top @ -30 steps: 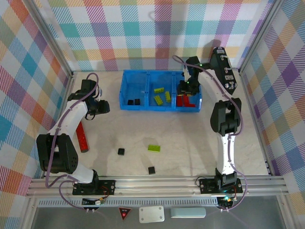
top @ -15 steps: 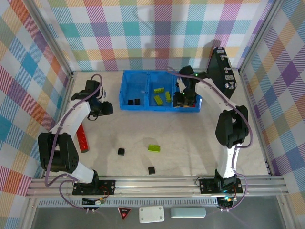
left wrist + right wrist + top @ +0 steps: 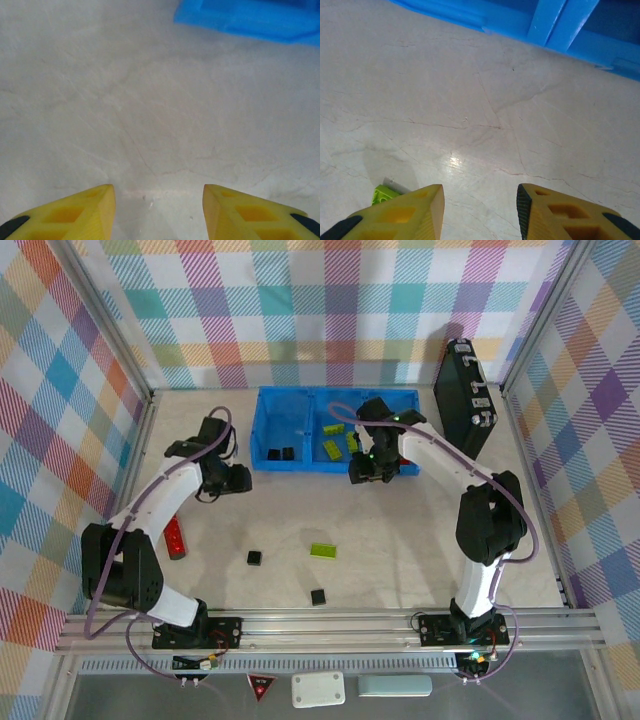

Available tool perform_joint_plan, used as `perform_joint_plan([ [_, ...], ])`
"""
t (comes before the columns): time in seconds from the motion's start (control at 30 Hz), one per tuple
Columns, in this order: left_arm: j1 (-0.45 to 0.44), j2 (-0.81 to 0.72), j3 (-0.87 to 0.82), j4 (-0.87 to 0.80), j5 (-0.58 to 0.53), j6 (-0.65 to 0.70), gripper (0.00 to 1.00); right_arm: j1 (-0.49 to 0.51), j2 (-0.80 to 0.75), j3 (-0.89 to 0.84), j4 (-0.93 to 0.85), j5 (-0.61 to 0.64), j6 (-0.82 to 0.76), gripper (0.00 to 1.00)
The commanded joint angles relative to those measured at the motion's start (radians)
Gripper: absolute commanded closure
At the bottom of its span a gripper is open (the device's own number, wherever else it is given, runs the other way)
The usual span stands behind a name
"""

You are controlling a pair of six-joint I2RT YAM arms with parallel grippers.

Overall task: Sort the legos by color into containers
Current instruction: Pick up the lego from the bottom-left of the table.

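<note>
Sorting mid-task: both hands part-open, empty.
Next the right hand (image 3: 479,200) should take the flat lime-green plastic brick (image 3: 322,551); the left hand (image 3: 159,197), a small black plastic brick (image 3: 255,558).

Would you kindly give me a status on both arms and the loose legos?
Left jaws open, empty; right jaws open, empty, by the blue tray. Two black legos, one green lego lying outside it. Nothing in the way.

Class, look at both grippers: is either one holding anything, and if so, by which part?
Nothing is held: the left gripper and the right gripper each have jaws apart with bare table between.
</note>
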Motion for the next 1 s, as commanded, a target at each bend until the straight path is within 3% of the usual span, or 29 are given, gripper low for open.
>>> perform_joint_plan([
  [0.0,-0.051,-0.051,-0.053,-0.045,-0.037,-0.07,0.5,0.004,-0.023,-0.016,0.022,-0.01,0.006,0.56],
  [0.43,-0.284,-0.145,-0.243,-0.078,-0.098,-0.236,0.47,0.004,-0.021,-0.05,0.048,-0.032,-0.016,0.56],
  [0.97,-0.385,-0.166,-0.405,0.016,-0.077,-0.347,0.46,0.013,-0.027,-0.053,0.04,-0.031,-0.012,0.56],
])
